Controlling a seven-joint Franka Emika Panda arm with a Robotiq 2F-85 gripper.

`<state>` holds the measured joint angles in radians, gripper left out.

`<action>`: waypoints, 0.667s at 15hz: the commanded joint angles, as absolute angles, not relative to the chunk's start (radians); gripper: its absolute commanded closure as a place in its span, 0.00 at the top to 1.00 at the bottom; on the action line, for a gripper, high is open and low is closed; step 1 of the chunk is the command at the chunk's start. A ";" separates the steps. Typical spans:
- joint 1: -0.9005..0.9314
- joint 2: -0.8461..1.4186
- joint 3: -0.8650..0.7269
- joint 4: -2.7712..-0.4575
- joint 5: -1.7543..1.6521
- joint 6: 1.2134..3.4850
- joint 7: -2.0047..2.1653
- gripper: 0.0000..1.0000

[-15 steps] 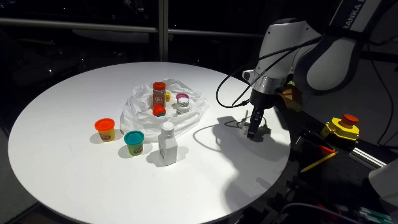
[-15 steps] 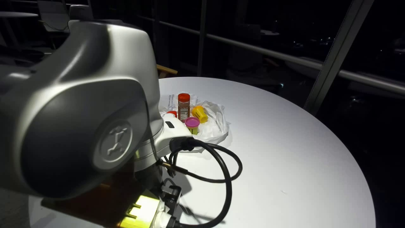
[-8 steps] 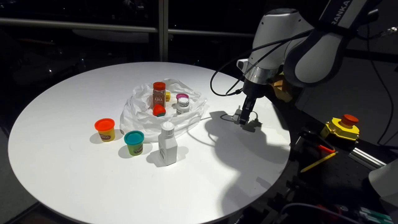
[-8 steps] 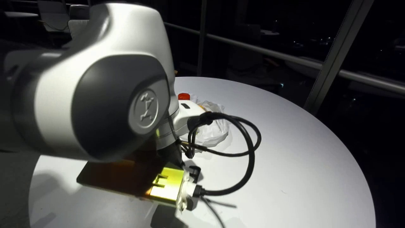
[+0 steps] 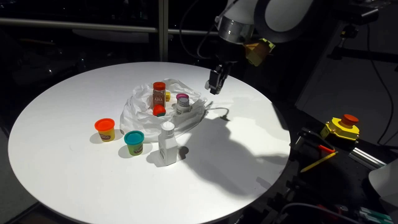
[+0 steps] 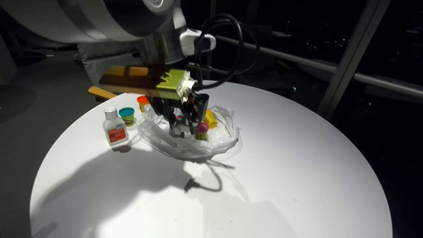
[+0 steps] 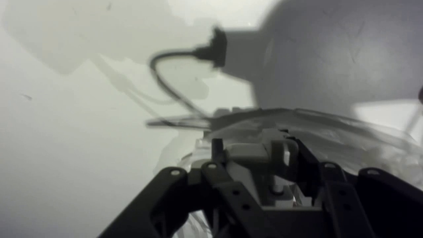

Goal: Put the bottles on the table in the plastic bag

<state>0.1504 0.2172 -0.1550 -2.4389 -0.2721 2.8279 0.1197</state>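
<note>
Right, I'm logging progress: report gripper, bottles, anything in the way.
Gripper shut on small whitish bottle, in the air near plastic bag. Red-labelled bottle, teal-lidded pot, orange-lidded pot outside it. Nothing obviously in the way.

In an exterior view, the gripper (image 6: 185, 130) has risen from lower centre to mid-frame, lifting a small white bottle (image 7: 246, 150), and a red-labelled bottle (image 6: 115, 130) has come into sight at left.

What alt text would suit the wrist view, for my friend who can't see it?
A black gripper holds what looks like a small pale bottle, slightly blurred, over the edge of a crumpled, see-through plastic bag. The bag lies on a white table, where dark shadows fall, one of them looped like a cable.
</note>
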 commanded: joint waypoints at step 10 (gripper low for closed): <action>0.132 0.554 -0.080 -1.909 -0.123 2.743 0.214 0.82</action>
<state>0.1437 0.5007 -0.0918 -2.0043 -0.1671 2.7667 0.1965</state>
